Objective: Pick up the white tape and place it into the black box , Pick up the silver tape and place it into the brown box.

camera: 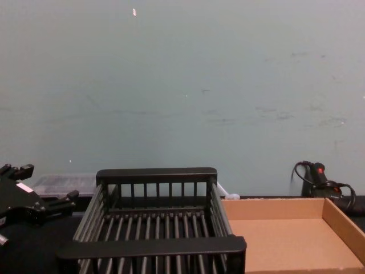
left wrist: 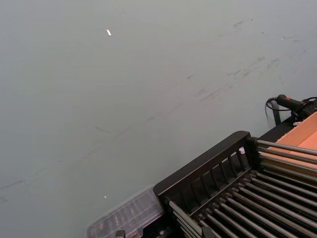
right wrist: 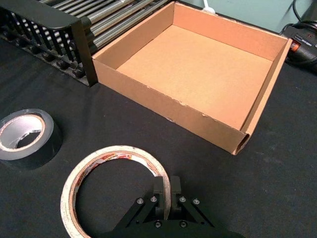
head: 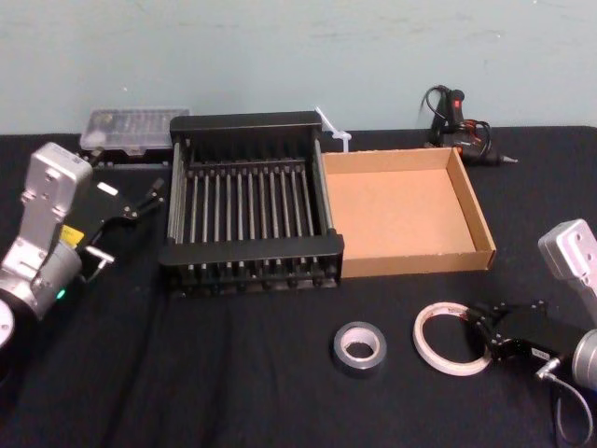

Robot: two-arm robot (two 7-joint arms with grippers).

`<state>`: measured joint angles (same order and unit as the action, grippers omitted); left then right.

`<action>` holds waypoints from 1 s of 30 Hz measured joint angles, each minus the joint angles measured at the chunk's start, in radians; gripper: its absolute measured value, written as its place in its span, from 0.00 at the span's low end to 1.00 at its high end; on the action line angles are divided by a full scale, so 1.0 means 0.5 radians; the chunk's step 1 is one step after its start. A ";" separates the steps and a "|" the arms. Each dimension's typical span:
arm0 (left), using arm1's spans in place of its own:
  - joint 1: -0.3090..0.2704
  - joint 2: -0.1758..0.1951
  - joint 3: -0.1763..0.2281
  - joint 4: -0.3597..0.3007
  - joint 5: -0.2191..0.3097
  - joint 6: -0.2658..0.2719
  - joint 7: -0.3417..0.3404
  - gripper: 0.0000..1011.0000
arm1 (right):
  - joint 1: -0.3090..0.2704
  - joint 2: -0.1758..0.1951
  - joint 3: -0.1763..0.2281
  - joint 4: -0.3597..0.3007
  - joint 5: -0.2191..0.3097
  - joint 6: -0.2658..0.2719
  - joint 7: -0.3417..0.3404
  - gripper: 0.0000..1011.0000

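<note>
- My right gripper point(right wrist: 167, 191) is low on the surface point(head: 233, 373), clenched on the white tape point(head: 420, 341): one finger inside the ring, one outside, pinching the rim at the roll's 3 o'clock side
- I read that rim grip as the sensible one, since the roll lies flat and is too wide to span across
- The white tape rests on the surface at about 5 o'clock from the brown box point(head: 410, 261), not yet lifted as far as I can judge
- The silver tape point(head: 347, 362) sits just beside it at 9 o'clock, apart from it, near the front of the black box point(head: 252, 247)
- The two boxes stand side by side, touching, black one at 9 o'clock of the brown; the white roll must travel toward 10 o'clock, passing over the silver roll's area, so I'd want height before moving across
- My left gripper point(head: 135, 221) hangs released, fingers spread, at 9 o'clock of the black box, clear of the drop zone
</note>
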<state>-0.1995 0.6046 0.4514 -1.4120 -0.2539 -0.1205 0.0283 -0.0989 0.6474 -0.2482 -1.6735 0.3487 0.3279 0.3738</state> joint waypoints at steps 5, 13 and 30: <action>0.000 0.000 0.000 0.000 0.000 0.000 0.000 0.99 | 0.000 0.000 0.000 0.000 0.000 0.000 0.000 0.08; 0.000 0.000 0.000 0.000 0.000 0.000 0.000 0.99 | -0.010 0.014 0.009 -0.004 0.000 -0.046 0.042 0.08; 0.000 0.000 0.000 0.000 0.000 0.000 0.000 0.99 | -0.023 0.017 0.130 -0.098 0.080 -0.110 0.013 0.08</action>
<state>-0.1995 0.6047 0.4514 -1.4120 -0.2539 -0.1205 0.0283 -0.1102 0.6560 -0.1830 -1.7226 0.3890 0.2727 0.3805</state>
